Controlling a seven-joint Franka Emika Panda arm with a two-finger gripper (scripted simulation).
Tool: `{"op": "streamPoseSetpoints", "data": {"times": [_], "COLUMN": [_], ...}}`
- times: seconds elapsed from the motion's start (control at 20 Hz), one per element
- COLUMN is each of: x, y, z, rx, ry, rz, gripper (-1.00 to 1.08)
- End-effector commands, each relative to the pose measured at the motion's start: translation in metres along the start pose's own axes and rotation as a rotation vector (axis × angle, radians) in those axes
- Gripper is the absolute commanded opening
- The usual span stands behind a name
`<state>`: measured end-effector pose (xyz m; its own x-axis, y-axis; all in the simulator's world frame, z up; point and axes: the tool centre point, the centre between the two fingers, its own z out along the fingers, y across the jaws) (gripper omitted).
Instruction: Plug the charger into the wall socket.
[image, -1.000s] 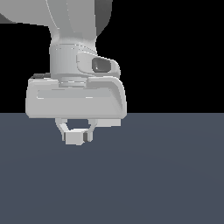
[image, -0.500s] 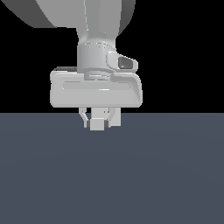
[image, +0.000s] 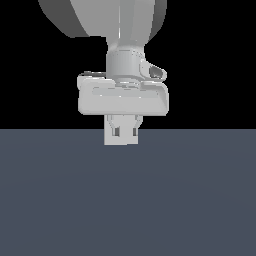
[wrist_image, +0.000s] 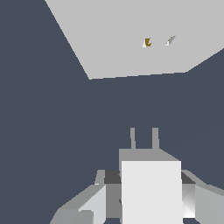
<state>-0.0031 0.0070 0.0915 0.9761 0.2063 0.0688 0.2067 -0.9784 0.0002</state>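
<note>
Gripper (image: 121, 134) closed on the charger (wrist_image: 151, 186), fingers (image: 113, 129) pressed against both of its sides, jaws narrowed to the block's width. In the exterior view the white block sits between the fingertips under the wide grey hand, hanging low, right at the edge line of the dark floor (image: 128, 200); whether it touches the floor cannot be told. In the wrist view the charger fills the space between the finger pads, its two short grey prongs (wrist_image: 143, 138) sticking out of the far end, pointing toward the socket (wrist_image: 144, 35). Socket is a light-grey plate with two small holes (wrist_image: 147, 42) at its centre, one yellowish. Prongs and socket are well apart, dark floor showing between them. Socket appears in the exterior view, behind the fingers and the charger.
</note>
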Motion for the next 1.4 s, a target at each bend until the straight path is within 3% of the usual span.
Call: {"op": "streamPoseSetpoints", "data": {"times": [0.0, 0.9, 1.35], "x": [0.006, 0.02, 0.048], "y": [0.005, 0.012, 0.01], "z": [-0.003, -0.007, -0.005], "rx": [0.002, 0.005, 0.005], "ry": [0.0, -0.001, -0.001], "rz": [-0.03, -0.072, -0.074], "gripper": [-1.0, -1.0, -1.0]}}
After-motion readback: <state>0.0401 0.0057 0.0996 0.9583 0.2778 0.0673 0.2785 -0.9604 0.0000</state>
